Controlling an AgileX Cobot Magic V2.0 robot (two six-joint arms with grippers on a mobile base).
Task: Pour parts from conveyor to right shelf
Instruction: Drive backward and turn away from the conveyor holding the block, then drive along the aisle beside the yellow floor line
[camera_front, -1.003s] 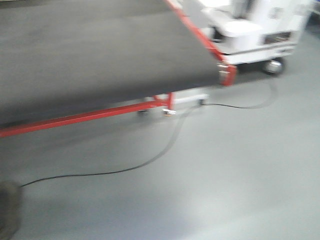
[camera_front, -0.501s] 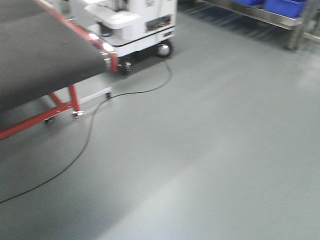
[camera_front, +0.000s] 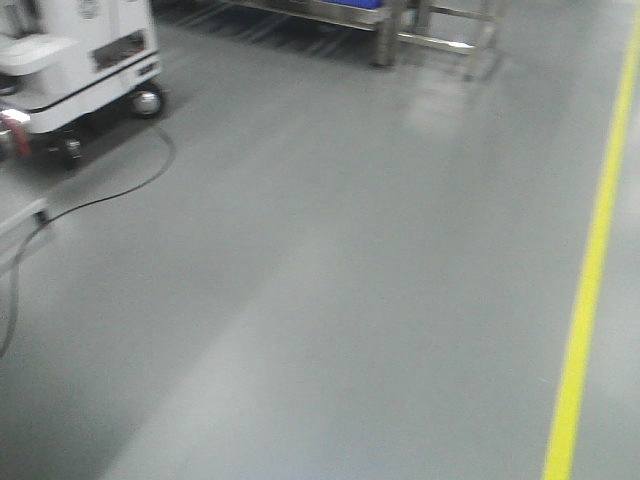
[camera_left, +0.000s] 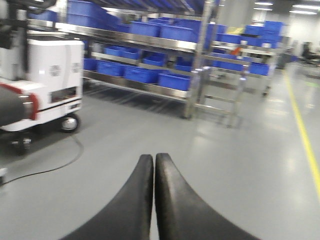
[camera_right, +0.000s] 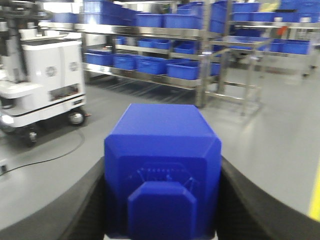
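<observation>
Out front cam: grey floor (camera_front: 330, 300), yellow line (camera_front: 592, 270), cable (camera_front: 140, 185) by a white cart (camera_front: 90, 40); neither claw shows. Left wrist: left claw (camera_left: 154, 157) pinched fully together, nothing in it, right shelf (camera_left: 150, 46) well ahead of it. Right wrist: right claw (camera_right: 162, 200) clamped on the blue part (camera_right: 162, 135), shelf ahead too. Risk imo: side grip only, so a bump or hard stop could slip the part b4 the bins (camera_right: 182, 70).

Factory/warehouse floor: steel racks (camera_left: 150, 42) stacked with blue bins (camera_left: 142, 74), grey coated floor (camera_front: 350, 280) with yellow lane line (camera_front: 590, 270), white wheeled machine (camera_front: 90, 50).
</observation>
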